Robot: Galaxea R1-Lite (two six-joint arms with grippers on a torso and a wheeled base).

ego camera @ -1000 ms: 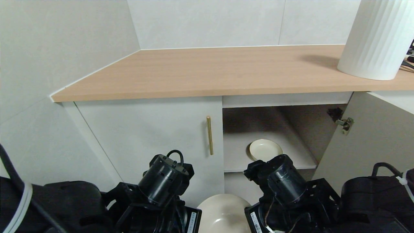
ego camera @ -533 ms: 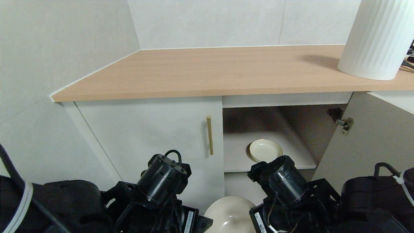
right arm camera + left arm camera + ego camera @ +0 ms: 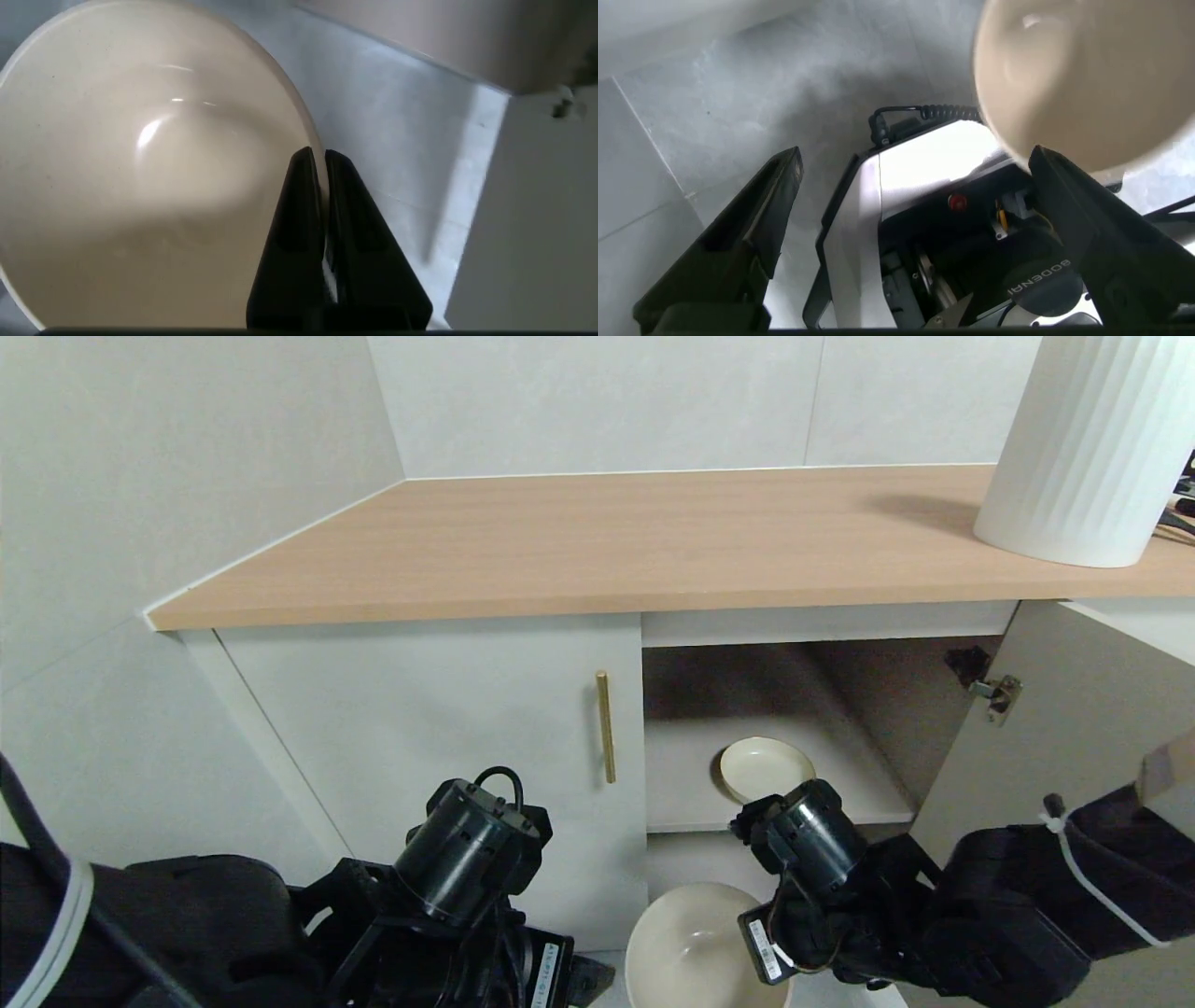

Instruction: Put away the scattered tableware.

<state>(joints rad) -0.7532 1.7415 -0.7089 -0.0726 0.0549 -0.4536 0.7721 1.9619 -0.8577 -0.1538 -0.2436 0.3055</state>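
- The right gripper is clamped on the rim of a cream bowl, one finger inside the rim and the other outside.
- The bowl sits upright with its hollow facing up. It is low and near, in front of the open right half of the cupboard and below the level of the shelf.
- The left gripper is near and to the left of the bowl. Its fingers are spread wide with nothing between them.
- A small cream dish lies flat on the shelf inside the cupboard, close to the shelf's front edge and apart from the bowl.
- The right door is swung open. The left door is closed and has a brass handle along its right edge.
- A wooden counter runs above the cupboard.
- A white ribbed vase stands at the counter's far right.
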